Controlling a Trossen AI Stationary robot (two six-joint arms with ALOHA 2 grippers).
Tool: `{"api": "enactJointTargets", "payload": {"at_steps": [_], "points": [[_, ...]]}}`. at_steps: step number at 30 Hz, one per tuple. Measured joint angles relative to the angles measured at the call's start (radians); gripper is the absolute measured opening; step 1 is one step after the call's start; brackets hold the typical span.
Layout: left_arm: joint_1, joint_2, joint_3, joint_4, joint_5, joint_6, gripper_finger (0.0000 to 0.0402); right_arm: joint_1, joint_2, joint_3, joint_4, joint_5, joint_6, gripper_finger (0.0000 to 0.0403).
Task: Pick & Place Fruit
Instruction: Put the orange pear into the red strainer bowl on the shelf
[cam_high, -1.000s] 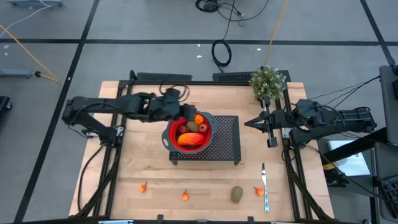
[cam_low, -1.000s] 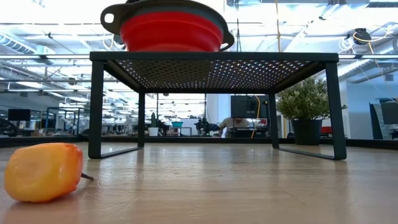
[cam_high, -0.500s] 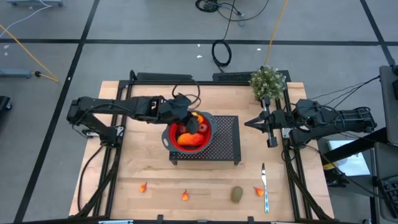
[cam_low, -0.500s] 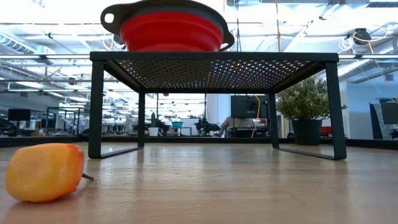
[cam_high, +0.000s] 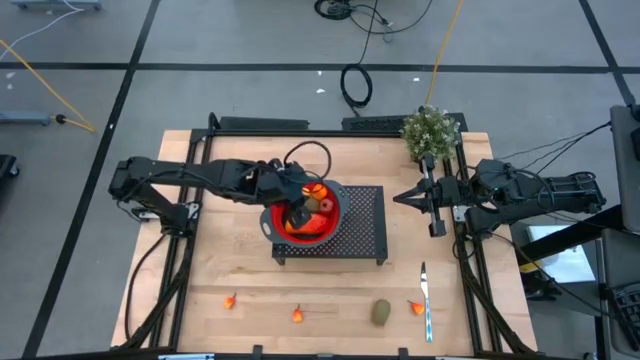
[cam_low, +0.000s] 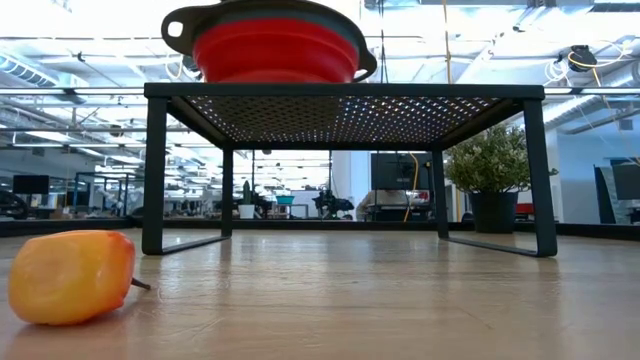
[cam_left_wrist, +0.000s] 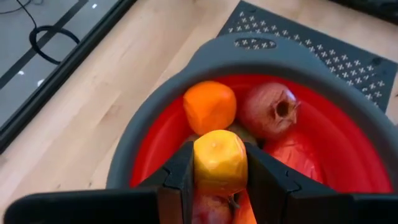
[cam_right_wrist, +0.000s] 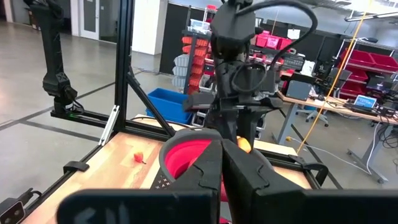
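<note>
Left pincer (cam_left_wrist: 220, 171), over bowl (cam_left_wrist: 155, 118)

The left hand (cam_high: 297, 212) hangs over the red bowl (cam_high: 272, 220) of fruit (cam_high: 325, 205) on the black rack (cam_high: 362, 225).

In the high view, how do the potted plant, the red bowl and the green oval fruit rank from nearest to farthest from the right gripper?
From the right gripper, at the table's right side:
1. Potted plant, just behind it at the far edge.
2. Red bowl, on the black rack at centre.
3. Green oval fruit, near the front edge.
The last two are close; the ranking is tentative.
</note>
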Motion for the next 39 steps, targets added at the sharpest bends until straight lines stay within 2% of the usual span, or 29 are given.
{"api": "enactJointTargets", "payload": {"at_steps": [10,29,32,39], "points": [[0.003,0.065,0.0,-0.014,0.008,0.0,0.0108,0.0,0.0,0.0,0.001,0.001,0.0,0.0004],[0.008,0.063,0.0,-0.026,0.013,-0.015,0.011,0.0,0.0,0.0,0.001,0.001,0.0,0.0004],[0.009,0.063,0.0,-0.026,0.016,-0.018,0.0124,0.0,0.0,0.0,0.001,0.001,0.0,0.0004],[0.016,0.063,0.0,-0.025,0.014,-0.036,0.0185,0.0,0.0,0.0,0.001,0.001,0.0,0.0004]]}}
